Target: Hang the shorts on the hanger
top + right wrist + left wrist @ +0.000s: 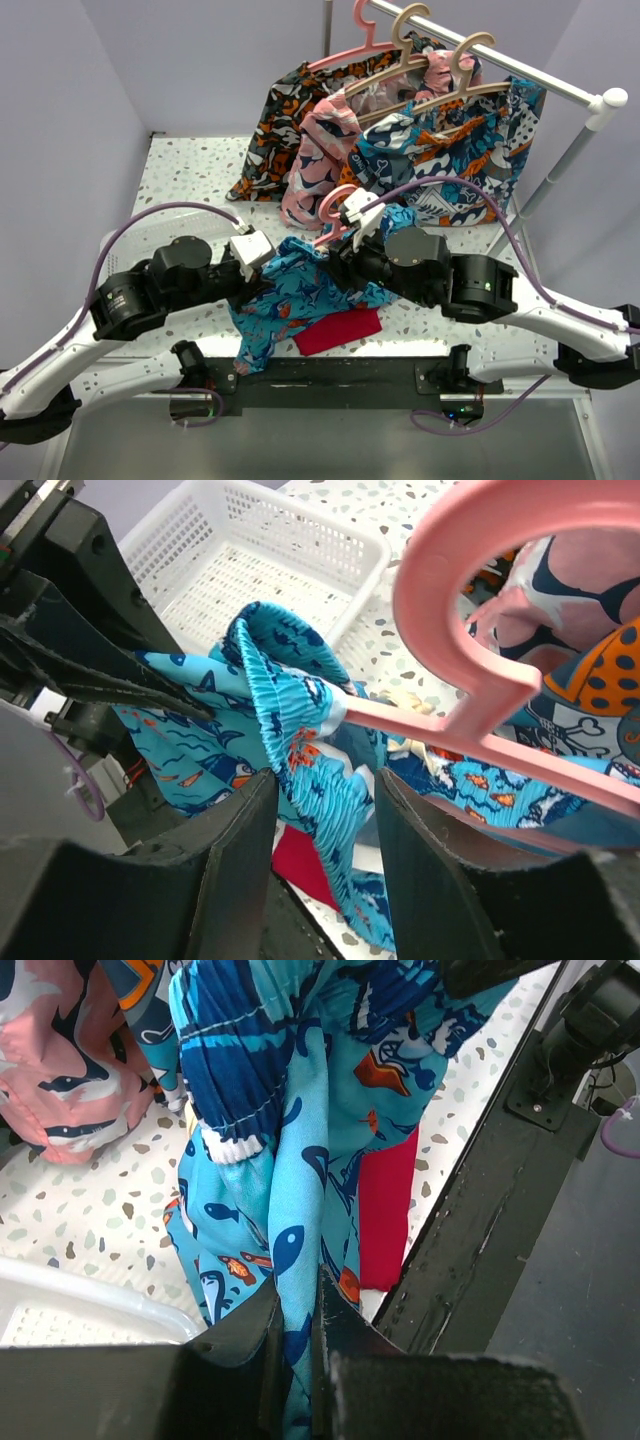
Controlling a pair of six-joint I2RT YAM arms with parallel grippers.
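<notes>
**Left wrist: L jaws clenched on the shorts (290, 1200)**

Nearly shut, L fingers (250, 1335) pinching a hanging fold of fabric. Red cloth (385, 1210) behind, lying on worktop (90, 1210).

Right wrist: R jaws abt half open, bunched waistband filling the gap and touching both R fingers (235, 880). Real grip or not, can't tell. Pink hanger (430, 600) arm threaded into waistband just past the fingertips.

Top external: shorts strung btwn both arms, near worktop's front edge.

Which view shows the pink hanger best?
Right wrist: the hanger is close up, hook and one arm clear, meeting the shorts at the waistband. Top external shows only its small hook and part of an arm. Left wrist doesn't show it.
</notes>
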